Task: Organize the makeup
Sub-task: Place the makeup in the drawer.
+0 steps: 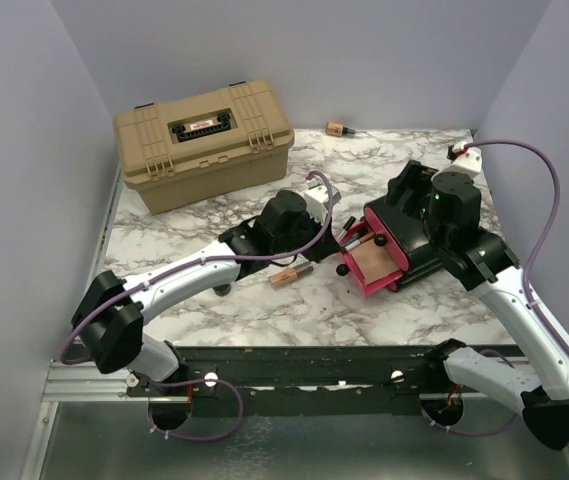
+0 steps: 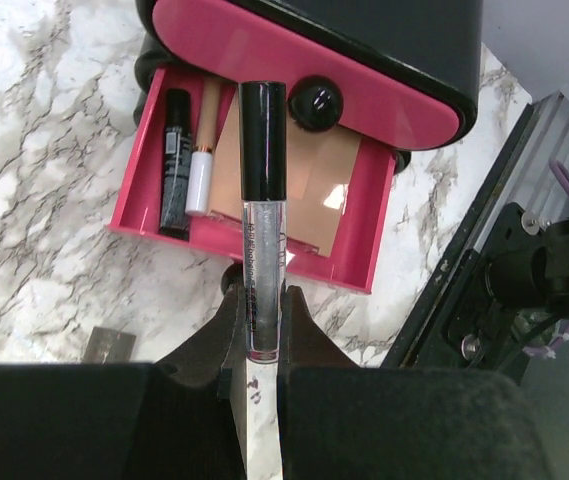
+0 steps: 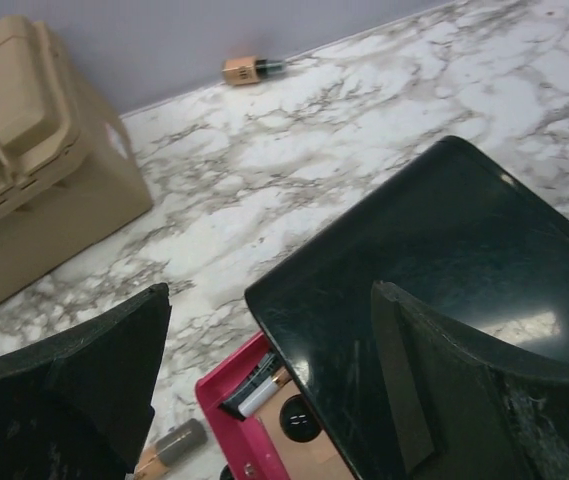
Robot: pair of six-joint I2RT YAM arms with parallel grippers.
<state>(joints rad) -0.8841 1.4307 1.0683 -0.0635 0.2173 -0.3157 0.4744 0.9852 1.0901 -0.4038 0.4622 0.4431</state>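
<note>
– Above the open drawer [image 2: 132, 190], the left gripper [image 2: 261, 300] is clamped on the gloss tube [image 2: 263, 230], cap forward. How should it go in?
– Flat onto the compact [image 2: 319, 190], I'd say, parallel to the 2 already inside: black tube [image 2: 175, 165], white-capped tube [image 2: 201, 172]. Let go only once it is low.
– Edges?
– The knob [image 2: 316, 100] on the pink front above overhangs the back, so keep the cap short of it. The front rim sits just ahead of the fingers.
– And the right gripper [image 3: 269, 300]?
– Spread wide, holding nothing, over the black box [image 3: 444, 230]. A foundation bottle lies on bare marble beside the left arm, with room to reach.
</note>
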